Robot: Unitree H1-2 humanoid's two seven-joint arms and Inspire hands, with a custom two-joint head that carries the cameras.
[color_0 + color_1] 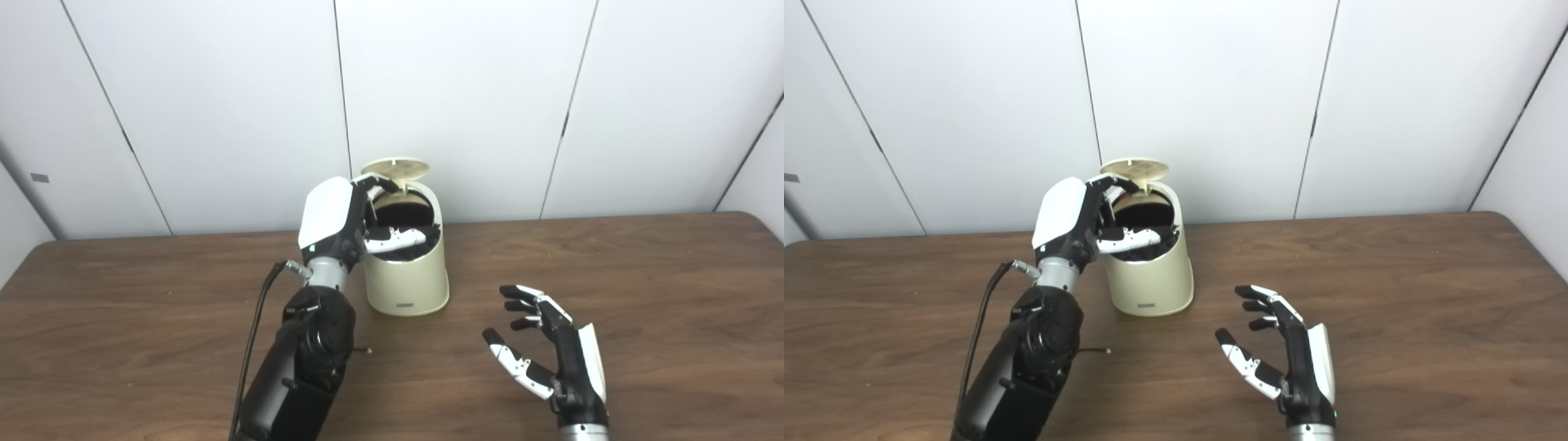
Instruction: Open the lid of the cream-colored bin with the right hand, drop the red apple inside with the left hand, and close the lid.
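Lid (395, 167) stands up, so the cream bin (407, 275) is open. Left hand (343, 217) sits at the mouth, fingers spread inside, nothing gripped. Apple not visible, probably dropped in. Right hand (551, 346) released, off the table (674, 294), well clear.

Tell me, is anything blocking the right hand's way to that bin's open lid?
Nothing visible does. The right hand hangs open over bare table, and the lid stands up behind the bin. Only the left hand is at the opening.
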